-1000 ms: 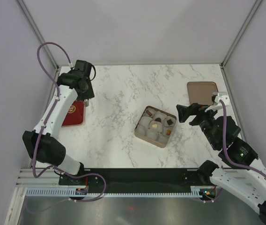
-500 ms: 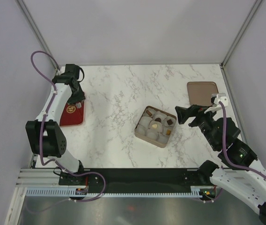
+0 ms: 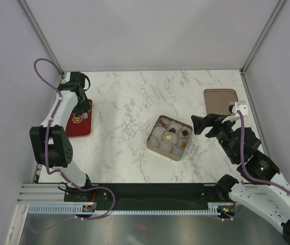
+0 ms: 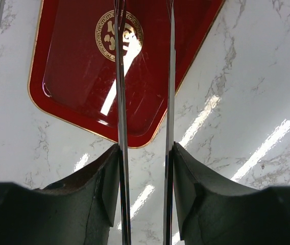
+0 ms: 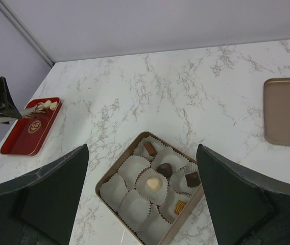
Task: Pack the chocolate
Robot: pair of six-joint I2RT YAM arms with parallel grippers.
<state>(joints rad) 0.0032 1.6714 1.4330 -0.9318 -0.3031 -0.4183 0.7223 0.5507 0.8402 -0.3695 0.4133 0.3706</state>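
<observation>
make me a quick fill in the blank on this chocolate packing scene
1. The left pincer hovers over a ___ tray bearing a gold emblem.
2. The right pincer has its jaws ___.
3. The box holds white paper cups in three rows of ___.
4. The lid lies on the table nearest the ___ arm.
Missing words: red, open, three, right.

White marble table (image 3: 135, 97), pale lilac walls (image 3: 150, 30), glare streaks
</observation>
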